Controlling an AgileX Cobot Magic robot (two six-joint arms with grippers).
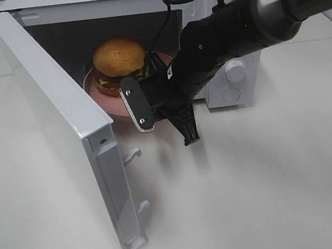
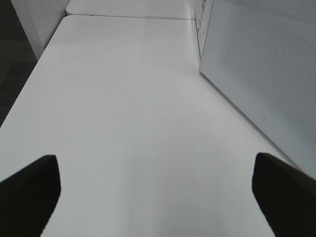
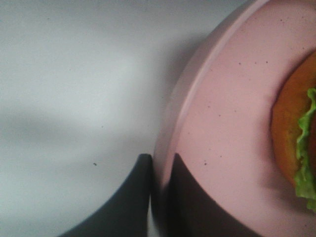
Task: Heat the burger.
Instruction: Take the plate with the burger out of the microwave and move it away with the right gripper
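The burger (image 1: 118,58), with a golden-brown bun, sits on a round pink plate (image 1: 99,94) in the open cavity of the white microwave (image 1: 113,6). My right gripper (image 1: 146,119) reaches in from the right and is shut on the plate's front rim. In the right wrist view its two dark fingers (image 3: 140,197) pinch the plate's rim (image 3: 222,98), with the burger's bun and lettuce (image 3: 291,128) at the frame edge. My left gripper (image 2: 158,197) is open and empty over bare table, out of the exterior view.
The microwave door (image 1: 52,106) stands swung wide open toward the front left; its perforated panel (image 2: 261,74) shows in the left wrist view. The control knob (image 1: 235,70) is on the microwave's right front. White table (image 1: 266,185) lies in front.
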